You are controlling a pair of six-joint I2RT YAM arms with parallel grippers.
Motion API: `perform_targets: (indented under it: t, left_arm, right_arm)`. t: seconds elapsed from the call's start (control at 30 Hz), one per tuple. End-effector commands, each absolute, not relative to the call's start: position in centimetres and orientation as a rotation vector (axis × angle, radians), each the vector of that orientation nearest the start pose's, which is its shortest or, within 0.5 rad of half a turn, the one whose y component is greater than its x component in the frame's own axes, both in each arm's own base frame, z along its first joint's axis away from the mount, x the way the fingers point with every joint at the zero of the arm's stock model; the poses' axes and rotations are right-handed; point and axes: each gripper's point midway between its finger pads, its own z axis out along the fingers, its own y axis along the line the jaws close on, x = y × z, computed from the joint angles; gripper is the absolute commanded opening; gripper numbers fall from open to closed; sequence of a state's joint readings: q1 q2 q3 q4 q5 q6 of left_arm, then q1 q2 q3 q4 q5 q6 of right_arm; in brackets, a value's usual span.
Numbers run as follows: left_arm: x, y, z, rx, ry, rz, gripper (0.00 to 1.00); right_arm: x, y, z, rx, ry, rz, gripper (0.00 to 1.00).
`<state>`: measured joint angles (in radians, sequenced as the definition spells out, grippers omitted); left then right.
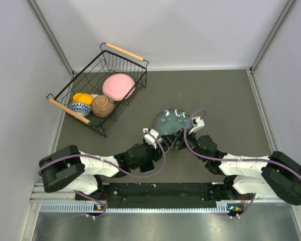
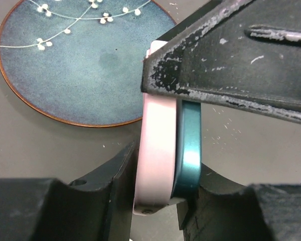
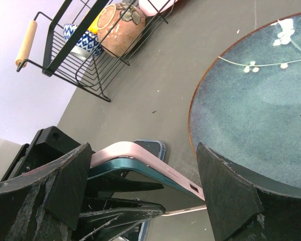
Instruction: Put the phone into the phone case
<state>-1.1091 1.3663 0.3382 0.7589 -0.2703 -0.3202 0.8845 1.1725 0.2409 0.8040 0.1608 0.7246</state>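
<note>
Partly done, it seems: left gripper [image 2: 165, 182] pinches pink [image 2: 155, 150] and teal case edge-on at lower centre beside the plate [image 2: 80, 65], phone lying on the table, right gripper [image 3: 140, 150] spread around the case.

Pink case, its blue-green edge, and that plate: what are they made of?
The pink case looks like soft rubber or silicone: dull and matte, with no glints. The case's edge looks like plastic, teal with a smooth sheen running along it. The plate looks like glazed ceramic: speckled blue, painted white blossoms, a thin brown rim.
</note>
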Motion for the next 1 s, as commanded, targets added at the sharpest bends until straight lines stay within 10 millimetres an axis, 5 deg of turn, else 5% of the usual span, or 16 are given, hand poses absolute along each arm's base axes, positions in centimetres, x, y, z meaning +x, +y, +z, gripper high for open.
perform_targets:
  t: [0.0,0.67,0.97]
  left_arm:
    - [19.4,-31.7,9.2,0.529,1.813,-0.766,0.40]
    - [18.8,-31.3,9.5,0.523,1.805,-0.801,0.48]
    - [19.2,-31.0,10.0,0.493,1.803,-0.789,0.46]
  right_arm:
    - [20.6,24.6,4.2,-0.121,2.096,0.779,0.82]
    - [18.4,24.6,0.4,-0.093,2.140,0.784,0.81]
    - [18.4,24.1,0.7,-0.071,2.122,0.785,0.81]
